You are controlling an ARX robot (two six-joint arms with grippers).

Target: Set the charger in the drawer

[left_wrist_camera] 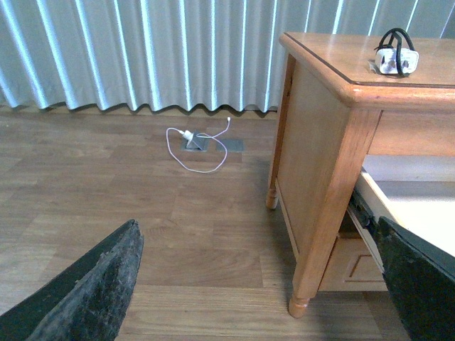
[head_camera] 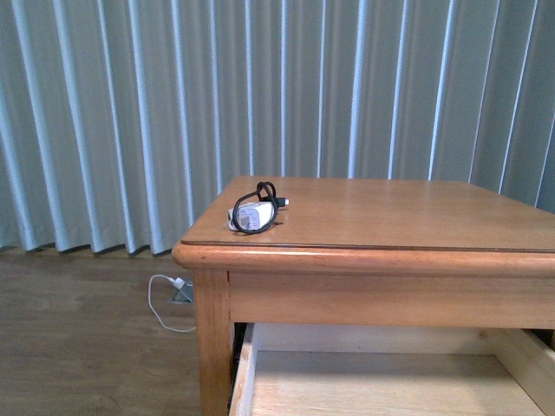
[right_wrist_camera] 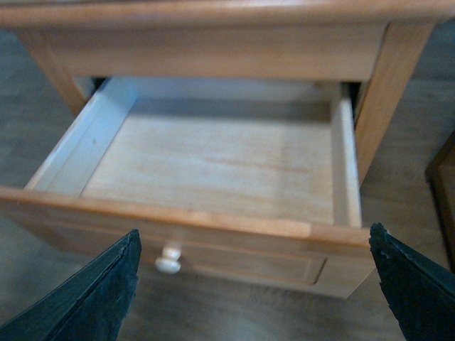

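The charger (head_camera: 252, 215), a small white block with a black cable looped round it, lies near the front left corner of the wooden table top (head_camera: 390, 217); the left wrist view shows the charger (left_wrist_camera: 396, 58) too. Below the top, the drawer (head_camera: 260, 381) stands pulled out with nothing inside it. In the right wrist view the drawer (right_wrist_camera: 213, 224) shows its panel front and a small round knob (right_wrist_camera: 168, 262). My right gripper (right_wrist_camera: 252, 298) hangs open just in front of that drawer front. Off the table's left side, my left gripper (left_wrist_camera: 259, 284) is open above the floor. Neither arm appears in the front view.
A thin white cable with a plug (left_wrist_camera: 192, 145) lies on the wooden floor (left_wrist_camera: 106, 192) by a floor socket, before pale pleated curtains (head_camera: 173, 104). The table's turned front leg (left_wrist_camera: 323, 234) stands close to my left gripper.
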